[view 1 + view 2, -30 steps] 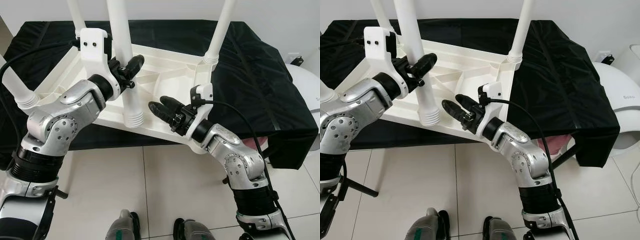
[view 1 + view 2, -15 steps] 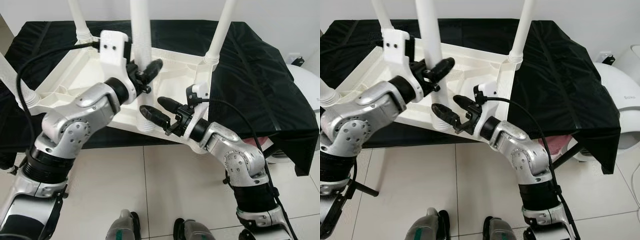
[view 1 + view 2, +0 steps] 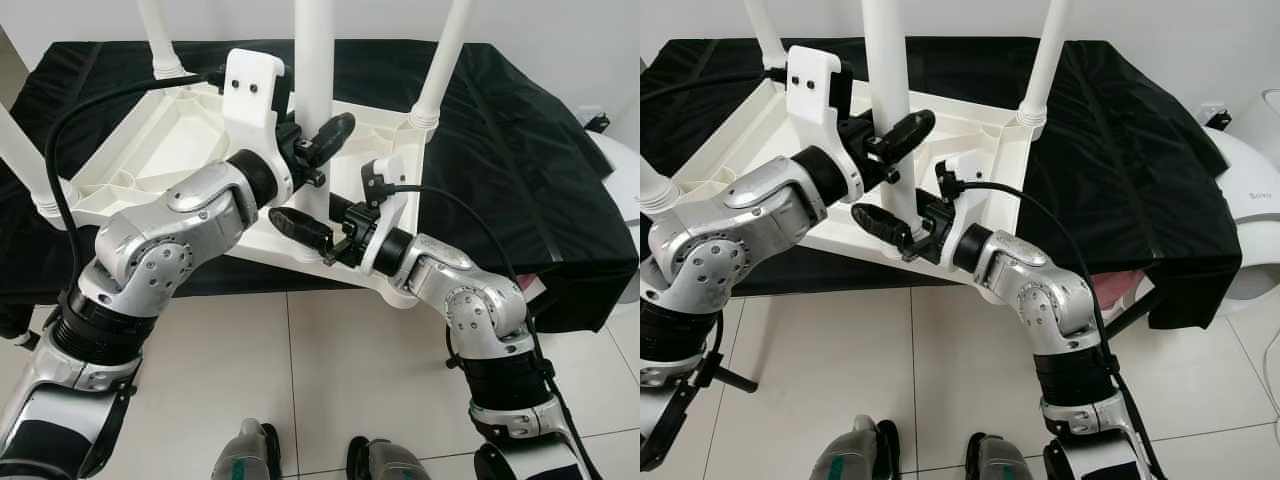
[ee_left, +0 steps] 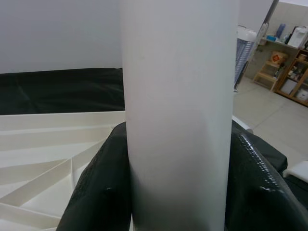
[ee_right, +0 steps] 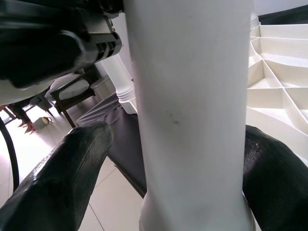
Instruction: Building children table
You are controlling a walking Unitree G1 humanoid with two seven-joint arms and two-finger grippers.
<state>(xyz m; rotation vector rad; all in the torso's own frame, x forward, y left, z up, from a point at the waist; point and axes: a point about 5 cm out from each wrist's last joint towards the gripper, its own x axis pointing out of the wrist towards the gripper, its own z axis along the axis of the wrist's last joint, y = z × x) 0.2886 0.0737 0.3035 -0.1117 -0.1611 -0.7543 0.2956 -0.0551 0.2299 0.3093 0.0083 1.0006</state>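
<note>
Black fingers of the left gripper (image 3: 318, 150) clamp the loose white table leg (image 3: 313, 60); the left wrist view shows a pad pressed flat on each side of the tube. That leg is the landmark. It stands close to upright, its long axis running from the gripper up out of the head views and down toward the front edge of the upturned white tabletop (image 3: 180, 130).

Below the left gripper on the same leg, the right gripper (image 3: 318, 222) reaches in from the robot's right with its fingers spread wide to either side of the tube. In the right wrist view one finger (image 5: 72, 159) stands clear of the leg with a gap showing, while the other sits close against it; I judge this a loose straddle, not a grip. The leg's lower end sits between these fingers, just off the tabletop's front edge.

The coming move turns on lining the leg's lower end with its socket; which socket is hidden behind the arms, so I cannot tell how far off it is. The right gripper is nearer that end.

Beyond the leg, three mounted legs (image 3: 440, 60) rise from the tabletop's other corners, all resting on a black cloth (image 3: 500, 130).

No readable writing on the table parts.
</note>
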